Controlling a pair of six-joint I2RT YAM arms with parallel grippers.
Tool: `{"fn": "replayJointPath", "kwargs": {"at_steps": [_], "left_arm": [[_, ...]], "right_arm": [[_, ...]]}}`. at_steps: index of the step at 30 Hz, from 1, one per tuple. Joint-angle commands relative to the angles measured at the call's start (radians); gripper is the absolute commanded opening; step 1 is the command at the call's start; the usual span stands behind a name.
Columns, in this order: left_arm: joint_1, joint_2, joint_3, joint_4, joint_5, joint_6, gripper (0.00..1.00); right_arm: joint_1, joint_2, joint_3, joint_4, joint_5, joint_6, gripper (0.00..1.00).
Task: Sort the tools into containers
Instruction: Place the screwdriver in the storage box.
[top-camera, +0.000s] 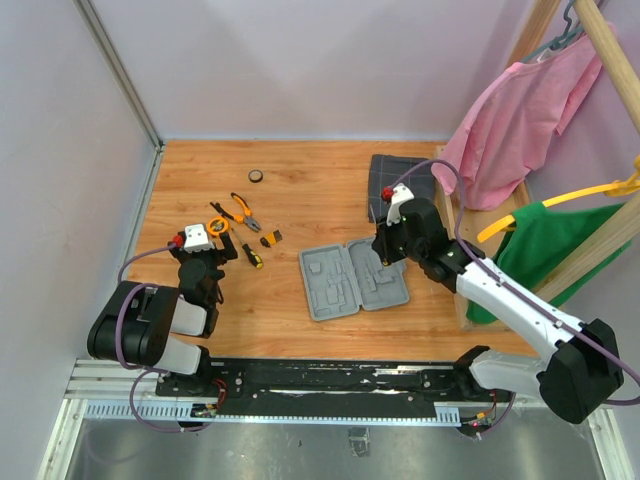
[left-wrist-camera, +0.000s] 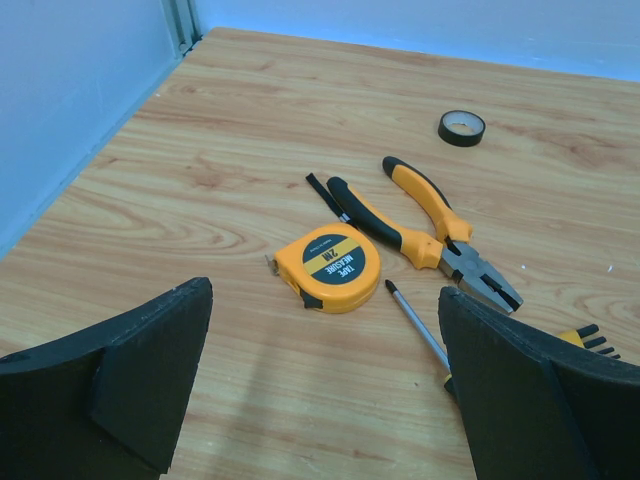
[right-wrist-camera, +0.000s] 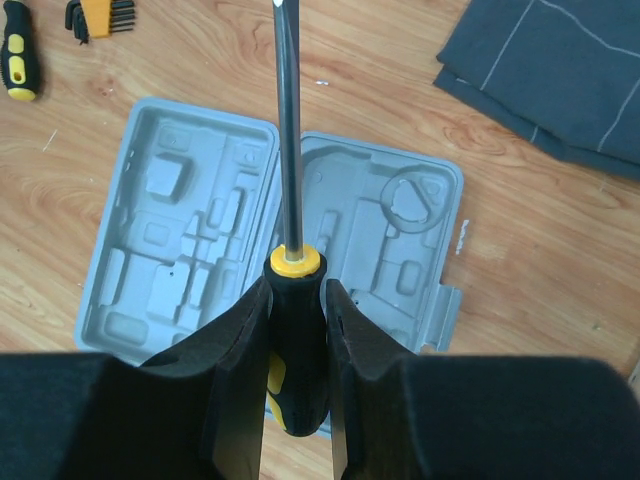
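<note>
Scene: two robot arms at a wooden table (top-camera: 300, 200), seen from above and from each wrist.
Right gripper (right-wrist-camera: 297, 292): its fingers pinch the black and yellow handle of a long screwdriver (right-wrist-camera: 288, 130), with the shaft pointing forward, away from the wrist.
Where the screwdriver is: in the air above the open grey tool case (right-wrist-camera: 330, 200). Its shaft reaches past the far edge of the right half and does not seem to touch the case.
Left gripper (left-wrist-camera: 325, 292): its fingers are spread wide and hold nothing, hovering near the orange tape measure (left-wrist-camera: 328, 266).
Other tools: pliers (left-wrist-camera: 430, 225) and a thin second screwdriver (left-wrist-camera: 415, 325) lie just beside the tape measure, well apart from the case.
Stage, as judged: the case's moulded slots look bare, so most of the sorting remains.
Risk one: the shaft reaches past the case's far edge, not along a long slot. Released here, the screwdriver would likely land across the ridges and rock or roll out.
Risk two: the tip leads. Lowered at a slant, it could catch a moulded wall and shove the light case along the table.
Risk three: the grip is on the handle only, so the long shaft could swing if the hold slips.
Risk four: if the left gripper closes on the tape measure, a finger could knock the thin screwdriver or the pliers crowded beside it.
Unclear: which slot fits the screwdriver.
</note>
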Motion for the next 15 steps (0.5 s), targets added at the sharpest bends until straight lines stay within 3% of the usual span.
{"fn": "replayJointPath", "kwargs": {"at_steps": [1, 15], "left_arm": [[0.008, -0.004, 0.01, 0.015, -0.019, 0.001, 0.99], [0.008, -0.003, 0.01, 0.014, -0.019, 0.001, 0.99]], "right_arm": [[-0.018, 0.003, -0.021, 0.03, -0.041, 0.039, 0.01], [-0.016, 0.029, -0.032, 0.04, -0.071, -0.038, 0.03]]}}
